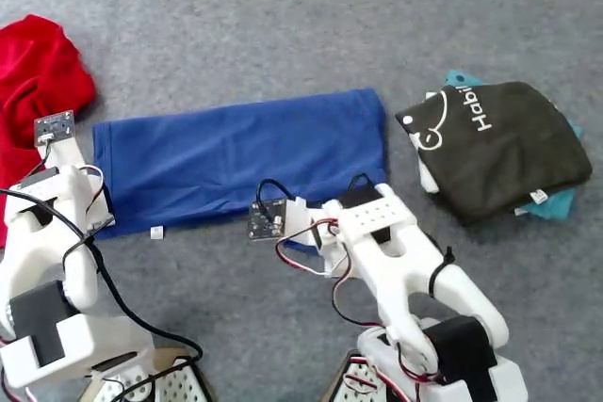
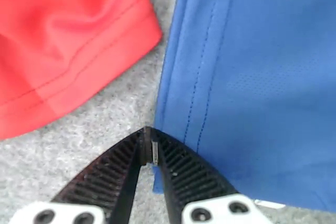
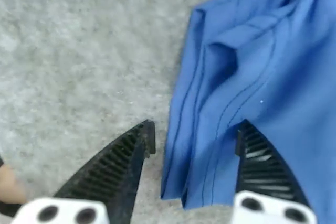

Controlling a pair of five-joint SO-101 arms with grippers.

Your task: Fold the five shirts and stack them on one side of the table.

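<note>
The blue shirt (image 1: 245, 157) lies folded into a long strip across the middle of the grey table (image 1: 283, 35). My left gripper (image 1: 102, 223) is at its left end near the front corner. In the left wrist view that gripper (image 2: 148, 145) is shut on the blue shirt (image 2: 252, 77) at its hem. My right gripper (image 1: 303, 235) is at the shirt's front edge, right of centre. In the right wrist view it (image 3: 197, 132) stands open over the rumpled edge of the blue shirt (image 3: 262, 77), one finger above cloth, the other above bare table.
A crumpled red shirt (image 1: 38, 82) lies at the far left, close to the blue one (image 2: 63, 40). At the right a dark folded shirt (image 1: 499, 148) rests on a teal one (image 1: 556, 202). Bare table stretches along the back and front.
</note>
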